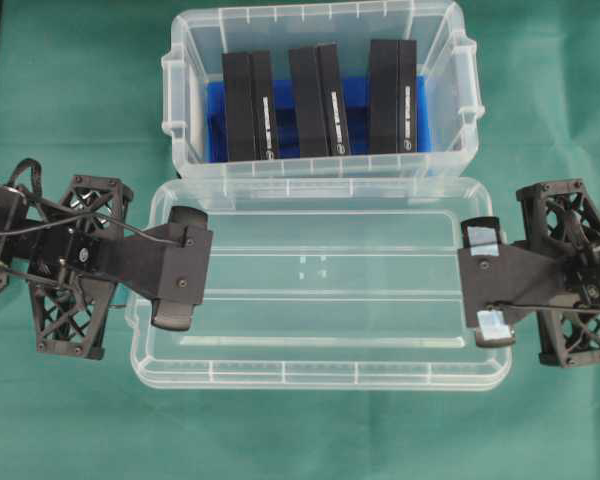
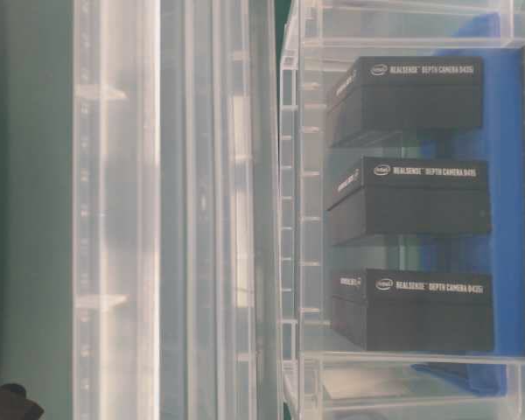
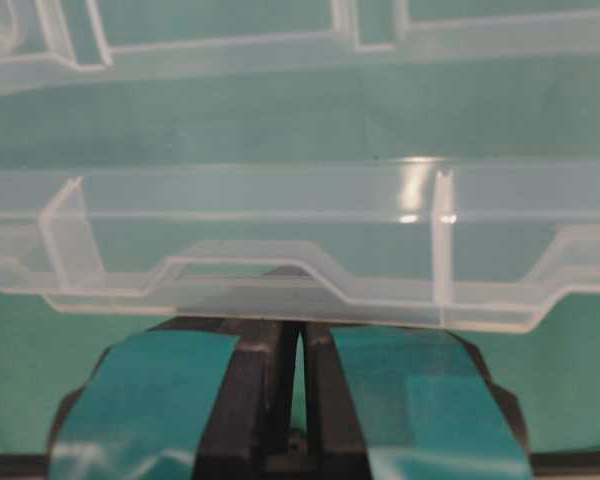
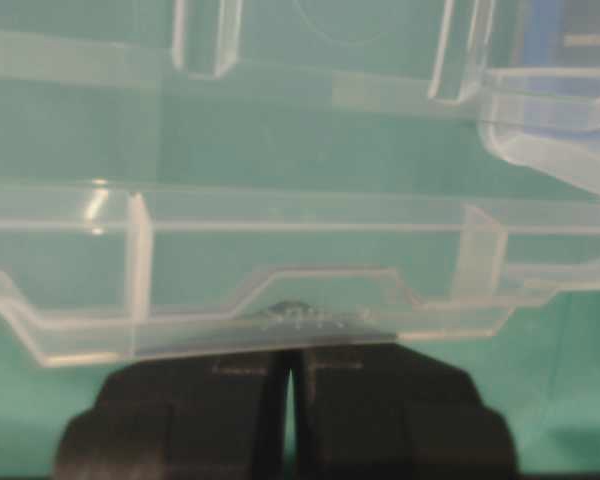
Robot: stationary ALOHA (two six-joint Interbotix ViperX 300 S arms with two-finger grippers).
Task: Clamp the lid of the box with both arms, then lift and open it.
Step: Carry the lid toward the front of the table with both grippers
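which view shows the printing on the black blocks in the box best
The table-level view: the three black blocks face it side-on through the box wall, so their white printing is readable. The overhead view shows their tops with tiny print. The right wrist view catches only a blurred corner; the left wrist view shows none.

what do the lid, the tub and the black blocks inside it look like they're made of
The lid: clear glossy plastic, probably; the green cloth shows through it. The tub: the same clear moulded plastic, with ribbed walls. The black blocks: matte black with white RealSense lettering, likely printed cardboard cartons, though that can't be confirmed.
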